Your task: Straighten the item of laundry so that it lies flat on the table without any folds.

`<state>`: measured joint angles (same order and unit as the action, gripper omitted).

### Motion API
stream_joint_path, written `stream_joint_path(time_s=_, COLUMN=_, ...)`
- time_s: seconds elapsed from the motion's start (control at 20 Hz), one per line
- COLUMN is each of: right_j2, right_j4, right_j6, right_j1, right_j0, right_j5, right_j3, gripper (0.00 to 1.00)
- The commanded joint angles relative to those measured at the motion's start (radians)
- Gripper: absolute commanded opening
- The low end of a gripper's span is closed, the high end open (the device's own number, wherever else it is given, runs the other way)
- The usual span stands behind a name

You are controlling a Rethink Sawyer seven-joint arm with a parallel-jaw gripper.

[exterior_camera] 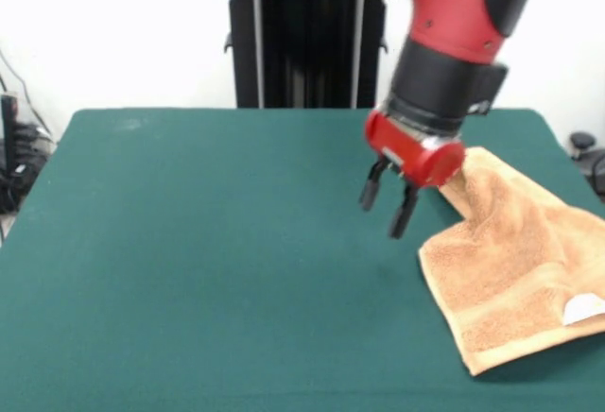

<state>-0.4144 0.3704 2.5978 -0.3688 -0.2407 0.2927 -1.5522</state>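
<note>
The light-brown terry towel (515, 261) lies on the right side of the dark green table (208, 242), reaching the right edge of the front view. It is rumpled, with a raised fold near its far end and a woven border band along its near edge. Its white label (583, 308) shows near the right edge. My gripper (386, 208) hangs from the red arm just left of the towel's far end, above the bare table. Its two black fingers (371, 185) stand apart and hold nothing.
The black pedestal (307, 43) stands at the table's far side. Dark cables and gear (14, 157) sit off the table's left edge, and another dark object (588, 152) sits off its right edge.
</note>
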Motion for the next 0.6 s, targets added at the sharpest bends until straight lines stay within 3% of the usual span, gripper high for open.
stream_joint_path(time_s=0.05, right_j2=0.346, right_j4=-0.009, right_j6=0.087, right_j1=0.055, right_j0=0.147, right_j5=-0.215, right_j3=-0.096, gripper=1.0)
stream_joint_path(time_s=0.4, right_j2=0.501, right_j4=-0.07, right_j6=0.072, right_j1=0.065, right_j0=0.26, right_j5=-0.254, right_j3=-0.126, gripper=1.0)
stream_joint_path(time_s=0.6, right_j2=0.551, right_j4=-0.078, right_j6=0.027, right_j1=0.036, right_j0=0.301, right_j5=-0.135, right_j3=-0.148, gripper=1.0)
